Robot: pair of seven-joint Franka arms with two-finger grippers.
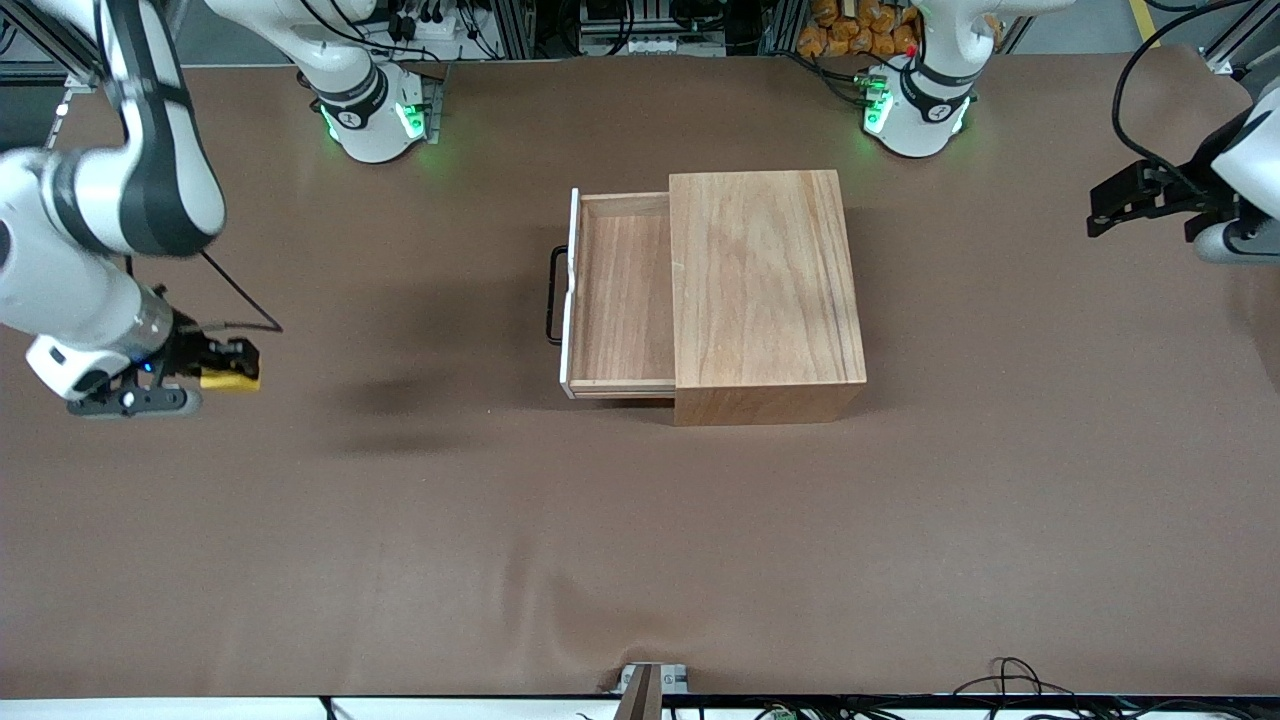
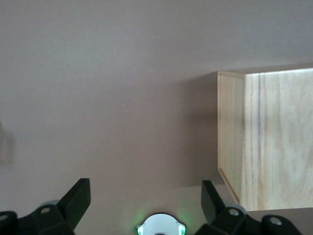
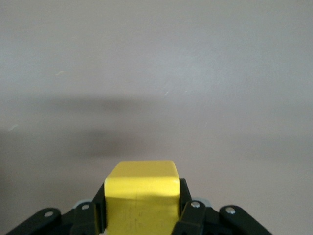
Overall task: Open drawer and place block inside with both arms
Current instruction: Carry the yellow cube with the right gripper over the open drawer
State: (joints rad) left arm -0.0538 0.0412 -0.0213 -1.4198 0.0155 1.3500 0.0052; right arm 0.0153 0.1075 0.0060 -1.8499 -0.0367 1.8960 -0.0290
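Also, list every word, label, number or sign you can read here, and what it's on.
No readable text anywhere.
Each arm base carries a small dark mark by its green lights: too small to read.
The wooden box, drawer and yellow block carry no writing.

Two robot arms, each with one gripper: right gripper (image 1: 232, 368), left gripper (image 1: 1110, 205). One yellow block (image 1: 231, 379). One wooden box (image 1: 765, 290) with one drawer (image 1: 618, 300). One black handle (image 1: 555, 295). One table (image 1: 640, 540).
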